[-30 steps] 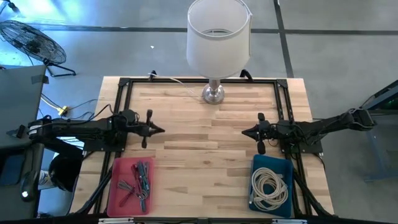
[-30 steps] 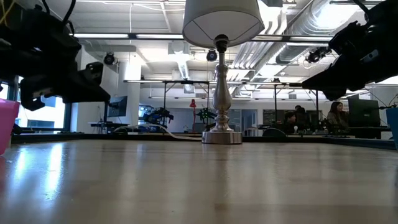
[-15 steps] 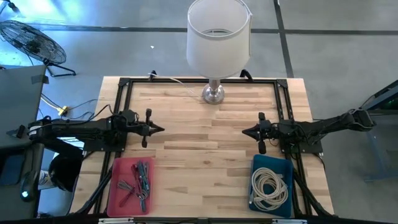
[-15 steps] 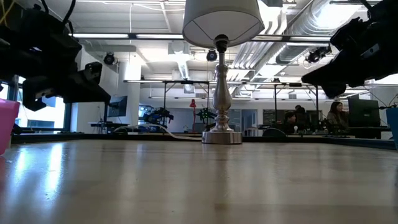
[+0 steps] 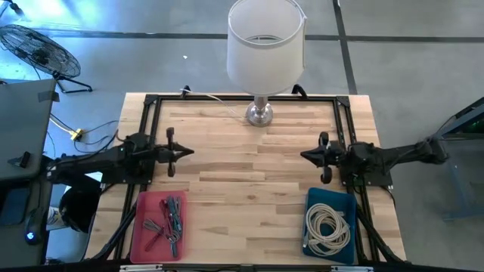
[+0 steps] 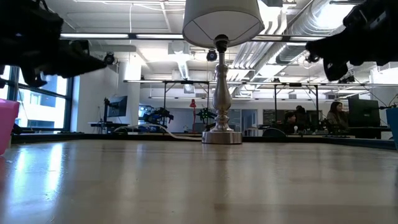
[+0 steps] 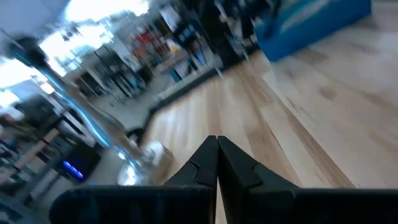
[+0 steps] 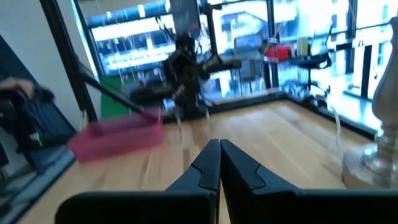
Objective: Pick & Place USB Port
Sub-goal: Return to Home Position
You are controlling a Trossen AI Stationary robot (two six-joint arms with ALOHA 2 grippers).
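1. USB cables (image 5: pixel 171 217): they lie in a loose bundle inside the pink bin (image 5: pixel 139 221). No claw touches them.

2. Pink bin: it stands at the near left corner of the counter (image 5: pixel 246 189), on the left arm's side.

3. Left claw (image 5: pixel 190 153): it is raised off the counter, near the bin's far rim but apart from it, and it points toward the counter's middle. The cables lie to the near side of the claw tip, and the claw is not above the bin. In the left wrist view the two fingers meet along a thin seam, so the claw is together and holds nothing.

4. Right claw (image 5: pixel 303 156): it mirrors the left one on the opposite side, raised and pointing inward, well apart from the cables. The right wrist view shows its fingers pressed together, with nothing between them. That view also looks across the counter to the pink bin.

5. Blue bin (image 5: pixel 312 199): it stands at the near right corner, close to the right claw, and holds a white coil (image 5: pixel 327 227).

6. Lamp (image 5: pixel 265 47): it stands at the middle of the far edge, between the two arms and well apart from both bins.

7. Fan (image 5: pixel 39 47): it stands on the floor beyond the far left corner.

8. Low view: people sit at desks in the room behind the counter.
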